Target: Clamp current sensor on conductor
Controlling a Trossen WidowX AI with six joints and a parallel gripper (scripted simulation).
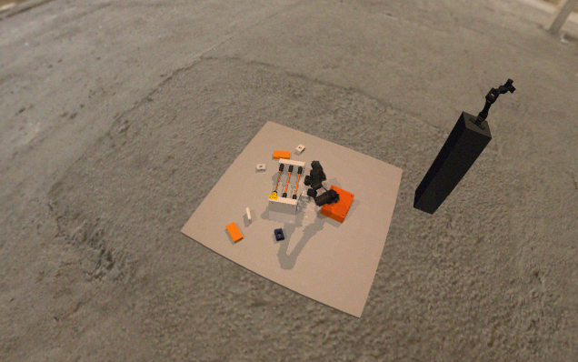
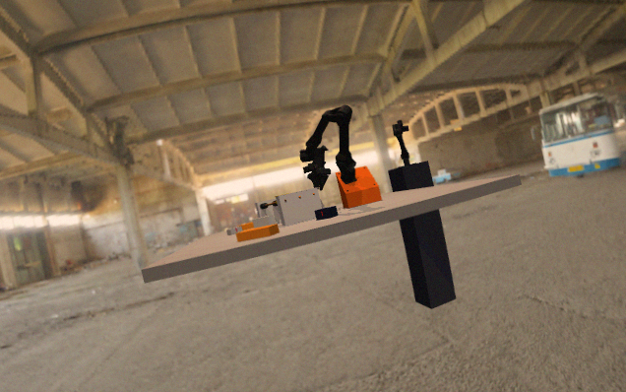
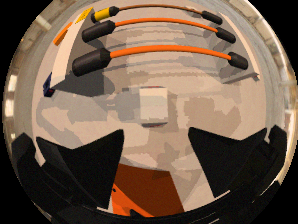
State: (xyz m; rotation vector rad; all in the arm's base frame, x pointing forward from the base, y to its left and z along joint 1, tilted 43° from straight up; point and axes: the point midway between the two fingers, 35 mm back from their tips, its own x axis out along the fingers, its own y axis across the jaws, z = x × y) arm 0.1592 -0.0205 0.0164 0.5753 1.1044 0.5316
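A pale block (image 3: 153,107), apparently the sensor, shows in the wrist view beyond and between the fingertips, clear of both. Its arrow, and whether its jaw is open, cannot be made out. My gripper (image 2: 321,188) (image 3: 157,133) is open and empty above the table, beside the conductor rack. The rack has two pale end walls (image 2: 300,209) (image 3: 67,50) and two orange conductors (image 3: 165,49) (image 1: 287,183) nearer me. A thinner brown conductor (image 3: 160,7) (image 1: 277,181) is farthest, with a yellow marker (image 3: 103,14) (image 1: 273,196) at one end; its lettering is unreadable.
The orange robot base (image 1: 337,206) (image 2: 361,192) stands beside the rack. A navy block (image 1: 279,236) (image 2: 326,213) with a hole lies past the rack's marked end. Orange blocks (image 1: 234,232) (image 1: 281,155) and small pale pieces (image 1: 248,215) (image 1: 261,167) (image 1: 300,148) lie around the rack.
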